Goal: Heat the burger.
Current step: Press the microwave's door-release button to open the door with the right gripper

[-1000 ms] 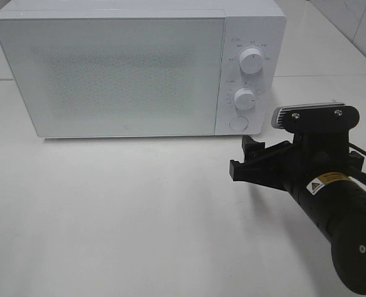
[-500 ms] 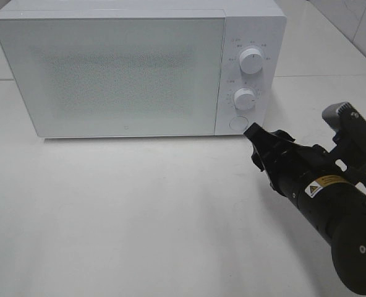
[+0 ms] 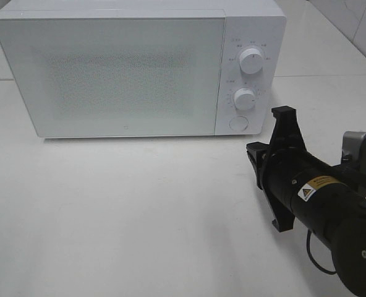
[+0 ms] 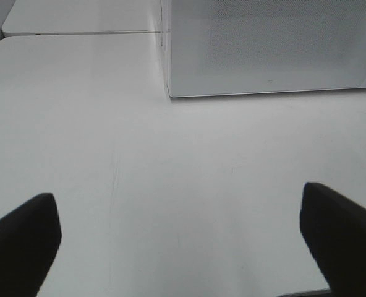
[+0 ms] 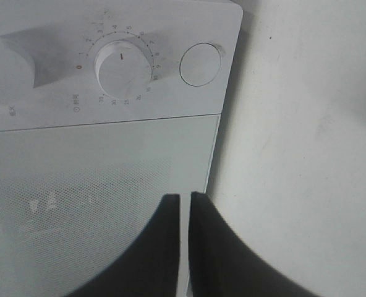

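The exterior high view showed a white microwave (image 3: 127,74) with its door shut, standing on the white bench (image 3: 109,210). The right tool (image 3: 254,154) hung just in front of the round door button (image 3: 238,124). Only the right wrist view showed how that tool stood: its two fingers (image 5: 214,247) were drawn narrow, with a thin slit between them and nothing held. Only the left wrist view showed the left tool (image 4: 177,193). It was spread wide and empty above bare bench, near the oven's front corner.

The lower knob (image 5: 122,67) had small figures around it in the right wrist view, running from 0 up to 7 on one side and 35 down to 20 on the other. The print by the upper knob (image 3: 251,60) was too small to read. A yellow warning label (image 3: 313,189) sat on the right arm, its text illegible.

A second earlier the right tool had been spread wide and level. It had since rolled onto its side and closed. The burger could not be made out in any view.
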Robot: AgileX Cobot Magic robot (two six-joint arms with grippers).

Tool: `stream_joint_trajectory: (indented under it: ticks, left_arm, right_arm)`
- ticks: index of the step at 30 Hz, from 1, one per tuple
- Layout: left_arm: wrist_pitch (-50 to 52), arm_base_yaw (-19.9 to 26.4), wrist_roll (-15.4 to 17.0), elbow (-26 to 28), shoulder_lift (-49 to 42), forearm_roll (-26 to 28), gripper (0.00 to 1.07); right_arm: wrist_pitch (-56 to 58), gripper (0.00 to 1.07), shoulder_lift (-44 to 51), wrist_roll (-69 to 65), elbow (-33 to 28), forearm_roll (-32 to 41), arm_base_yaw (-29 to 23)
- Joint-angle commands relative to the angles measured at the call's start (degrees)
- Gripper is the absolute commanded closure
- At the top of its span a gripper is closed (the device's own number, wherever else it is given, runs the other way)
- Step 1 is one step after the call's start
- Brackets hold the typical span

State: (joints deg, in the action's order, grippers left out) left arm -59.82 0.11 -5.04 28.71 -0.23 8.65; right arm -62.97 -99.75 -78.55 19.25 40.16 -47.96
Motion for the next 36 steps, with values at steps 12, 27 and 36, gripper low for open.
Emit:
stream_joint_trajectory:
  ticks: [12,27,36]
  left_arm:
    - [0.5,0.3,0.0,-0.2,-1.2,0.1,0.05]
    - [0.5,0.3,0.0,-0.2,-1.2,0.1,0.05]
    - [0.5,0.3,0.0,-0.2,-1.2,0.1,0.05]
  right_arm:
    - [1.7,1.07,-0.6,1.5,4.7,4.2,0.2]
    - [5.2,1.07,-10.0,-1.9,13.2,-4.5,8.7]
    - [7.4,1.07,-14.5,-3.2,18.3,-7.8,12.6]
